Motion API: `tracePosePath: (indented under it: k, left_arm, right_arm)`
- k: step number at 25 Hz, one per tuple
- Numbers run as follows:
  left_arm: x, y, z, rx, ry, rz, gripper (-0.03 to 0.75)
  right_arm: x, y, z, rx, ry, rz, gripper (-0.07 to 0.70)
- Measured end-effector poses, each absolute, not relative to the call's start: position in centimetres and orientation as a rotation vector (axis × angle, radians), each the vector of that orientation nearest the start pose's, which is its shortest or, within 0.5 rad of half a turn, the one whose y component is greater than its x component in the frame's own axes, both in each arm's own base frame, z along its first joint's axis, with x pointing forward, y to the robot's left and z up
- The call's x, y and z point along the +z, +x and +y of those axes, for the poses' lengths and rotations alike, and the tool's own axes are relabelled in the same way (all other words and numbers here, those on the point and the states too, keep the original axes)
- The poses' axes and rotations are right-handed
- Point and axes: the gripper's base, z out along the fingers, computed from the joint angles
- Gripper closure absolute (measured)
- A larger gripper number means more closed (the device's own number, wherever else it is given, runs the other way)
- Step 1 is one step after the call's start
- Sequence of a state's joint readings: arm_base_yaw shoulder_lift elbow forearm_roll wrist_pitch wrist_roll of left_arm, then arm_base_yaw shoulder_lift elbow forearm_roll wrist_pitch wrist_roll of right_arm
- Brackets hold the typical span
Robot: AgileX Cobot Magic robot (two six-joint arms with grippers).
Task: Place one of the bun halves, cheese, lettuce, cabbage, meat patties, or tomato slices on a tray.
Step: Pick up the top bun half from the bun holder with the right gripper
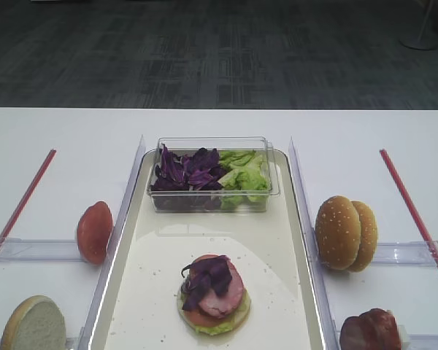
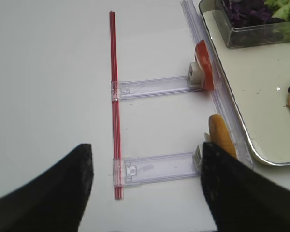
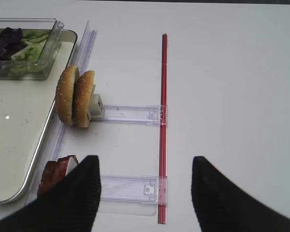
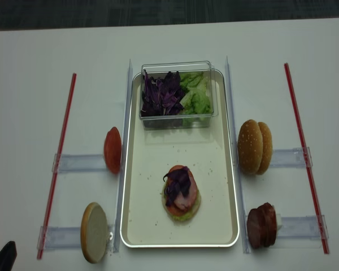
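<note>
Right hand (image 3: 145,193) agape, empty, near 2 bun halves (image 3: 76,98).

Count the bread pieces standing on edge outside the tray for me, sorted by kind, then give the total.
Sesame bun tops: 2, side by side right of the tray
Pale bun half: 1, left of it
Total: 3

On the tray (image 4: 137,226) we find bare surface around the stacked burger (image 4: 181,200), widest at its 9 and 3 o'clock. At 12 o'clock the clear box (image 4: 178,116) blocks the far end. Raised clear rails (image 4: 231,101) and upright bun halves (image 4: 253,147) fence the 3 o'clock edge; the table beyond the red rods (image 4: 302,141) lies open.
</note>
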State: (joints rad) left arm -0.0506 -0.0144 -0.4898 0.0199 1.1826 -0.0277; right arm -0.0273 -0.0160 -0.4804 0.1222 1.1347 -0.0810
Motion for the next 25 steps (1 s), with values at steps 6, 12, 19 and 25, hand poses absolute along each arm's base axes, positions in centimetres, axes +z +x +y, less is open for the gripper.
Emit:
tracePosePath:
  k: [6,12,19,25]
  left_arm:
    - [26.48,-1.14,0.23,-0.021,0.022,2.162,0.275]
    - [26.48,-1.14,0.23,-0.021,0.022,2.162,0.275]
    - [26.48,-1.14,0.23,-0.021,0.022,2.162,0.275]
    - [26.48,-1.14,0.23,-0.021,0.022,2.162,0.275]
  right_arm:
    - [26.64,-0.84,1.03,0.084,-0.068,2.115,0.186]
    - [26.64,-0.84,1.03,0.084,-0.068,2.115,0.186]
    - [26.64,-0.84,1.03,0.084,-0.068,2.115,0.186]
    - [26.64,-0.84,1.03,0.084,-0.068,2.115,0.186]
